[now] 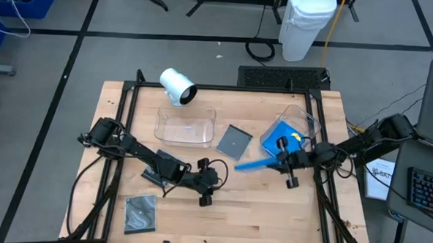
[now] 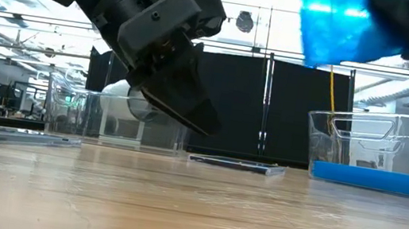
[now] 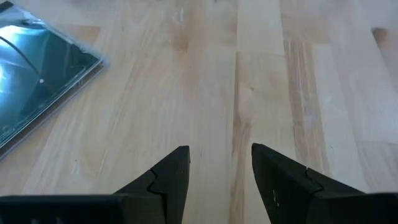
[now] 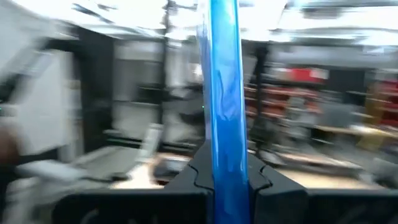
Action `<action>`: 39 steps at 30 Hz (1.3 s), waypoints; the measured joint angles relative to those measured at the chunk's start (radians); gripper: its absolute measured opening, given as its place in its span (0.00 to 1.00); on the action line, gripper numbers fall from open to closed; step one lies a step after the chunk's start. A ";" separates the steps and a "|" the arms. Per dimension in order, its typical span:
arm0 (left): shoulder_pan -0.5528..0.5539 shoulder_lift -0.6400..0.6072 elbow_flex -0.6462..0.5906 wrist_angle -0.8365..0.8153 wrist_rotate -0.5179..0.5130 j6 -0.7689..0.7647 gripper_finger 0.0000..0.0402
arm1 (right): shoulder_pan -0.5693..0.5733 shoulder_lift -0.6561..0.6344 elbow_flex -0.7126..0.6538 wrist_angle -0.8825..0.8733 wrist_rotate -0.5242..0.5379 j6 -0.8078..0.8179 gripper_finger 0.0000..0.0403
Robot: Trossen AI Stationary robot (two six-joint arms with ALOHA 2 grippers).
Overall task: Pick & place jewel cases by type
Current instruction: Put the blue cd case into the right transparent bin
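Holding a blue case edge-on, the right gripper sits above the table on its right side, just beside the right tray; fingers pressed onto the case, which sticks out toward the table's middle.
Right wrist view: the same blue case stands upright between the two fingers.
Right tray: clear, holds blue case(s) on its floor; the low view shows a blue layer at its bottom. Count cannot be told.
Left gripper: low over the table's front middle, fingers spread, nothing between them; bare wood shows in the gap in the left wrist view.
Grey case: flat at the front left, near the left gripper; disc shows through.
Second grey case: flat at mid-table, between the two trays.
Third dark case: partly hidden under the left arm.
Left tray: clear, behind mid-table.
White cylinder: on its side behind the left tray.
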 joint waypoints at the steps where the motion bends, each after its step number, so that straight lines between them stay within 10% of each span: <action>1: 0.001 0.000 0.000 0.000 0.000 0.000 0.45 | -0.023 0.000 0.000 0.008 -0.082 0.019 0.02; 7: 0.021 -0.001 0.000 0.008 0.001 0.028 0.45 | -0.125 0.000 0.000 0.025 -0.415 0.093 0.02; 19: 0.043 -0.289 0.000 -0.122 -0.062 0.098 0.45 | -0.172 -0.005 -0.001 -0.119 0.246 0.109 0.02; 28: 0.035 -0.387 -0.001 -0.283 -0.182 0.096 0.45 | -0.202 -0.080 -0.002 -0.169 0.166 0.057 0.03; 39: 0.031 -0.386 -0.001 -0.356 -0.210 0.081 0.45 | -0.215 -0.507 -0.008 -0.603 0.135 0.025 0.03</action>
